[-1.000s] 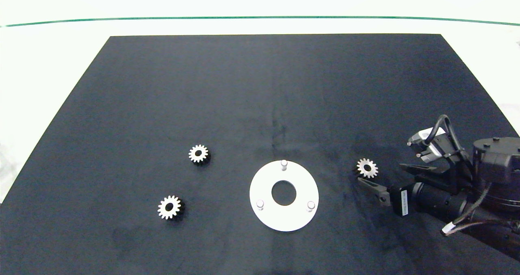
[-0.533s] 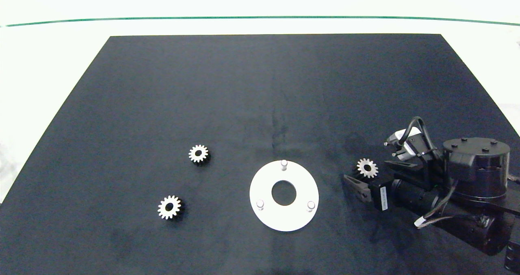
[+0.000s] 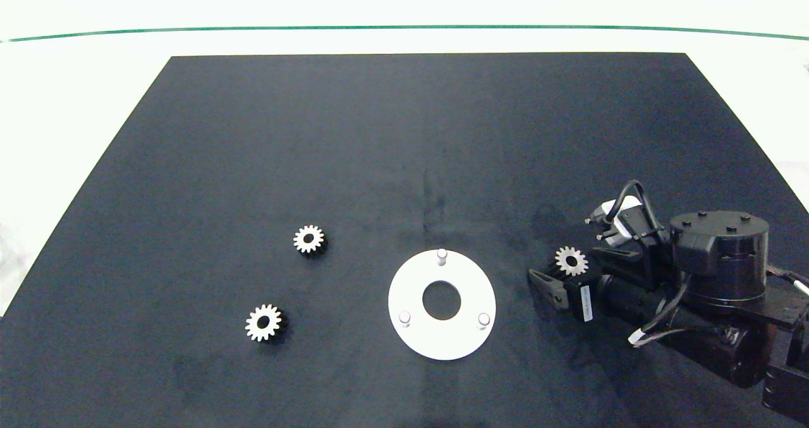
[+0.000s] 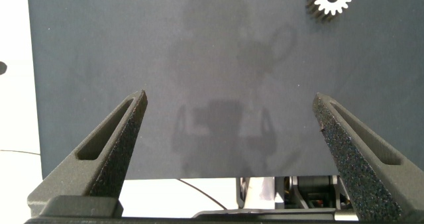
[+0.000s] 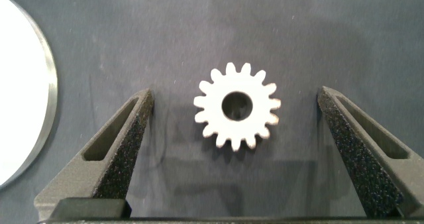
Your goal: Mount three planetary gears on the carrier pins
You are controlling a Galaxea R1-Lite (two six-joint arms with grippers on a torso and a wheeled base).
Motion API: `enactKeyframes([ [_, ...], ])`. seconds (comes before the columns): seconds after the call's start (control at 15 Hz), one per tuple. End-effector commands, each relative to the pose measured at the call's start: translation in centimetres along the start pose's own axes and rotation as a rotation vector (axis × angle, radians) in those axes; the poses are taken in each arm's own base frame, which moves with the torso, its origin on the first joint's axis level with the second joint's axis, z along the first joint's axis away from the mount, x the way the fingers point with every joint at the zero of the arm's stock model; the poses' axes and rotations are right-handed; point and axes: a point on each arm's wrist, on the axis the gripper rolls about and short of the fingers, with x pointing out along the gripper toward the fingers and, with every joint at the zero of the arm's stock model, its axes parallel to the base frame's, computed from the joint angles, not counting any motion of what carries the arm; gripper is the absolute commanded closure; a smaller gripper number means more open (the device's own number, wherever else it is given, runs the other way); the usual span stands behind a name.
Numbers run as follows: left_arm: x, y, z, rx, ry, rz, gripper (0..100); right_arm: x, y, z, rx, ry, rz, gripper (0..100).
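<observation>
Between right claw (image 5: 235, 151) wide fingers: gear (image 5: 237, 107), untouched; label unreadable; left claw (image 4: 228, 154) wide.

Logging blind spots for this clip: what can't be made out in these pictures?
- Right gripper, head view: its far finger is partly hidden behind the arm's own camera mount.
- Height of the open fingers above the mat beside the right-hand gear: cannot tell from either view.
- White disc, right wrist view: cut off by the edge, pins unseen.
- Left gripper: absent from the head view.
</observation>
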Motion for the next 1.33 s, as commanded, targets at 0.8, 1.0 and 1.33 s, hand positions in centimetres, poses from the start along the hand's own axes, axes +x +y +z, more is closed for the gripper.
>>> enactKeyframes([
  [0.8, 0.02, 0.00, -0.09, 0.000, 0.004, 0.000, 0, 0.13, -0.02, 0.09, -0.028, -0.007, -0.012, 27],
  [1.0, 0.05, 0.00, -0.08, 0.001, 0.006, 0.000, 0, 0.09, -0.03, 0.07, -0.028, -0.007, -0.012, 33],
  [1.33, 0.05, 0.00, -0.08, 0.001, 0.006, 0.000, 0, 0.12, -0.02, 0.00, -0.029, -0.004, -0.010, 43],
])
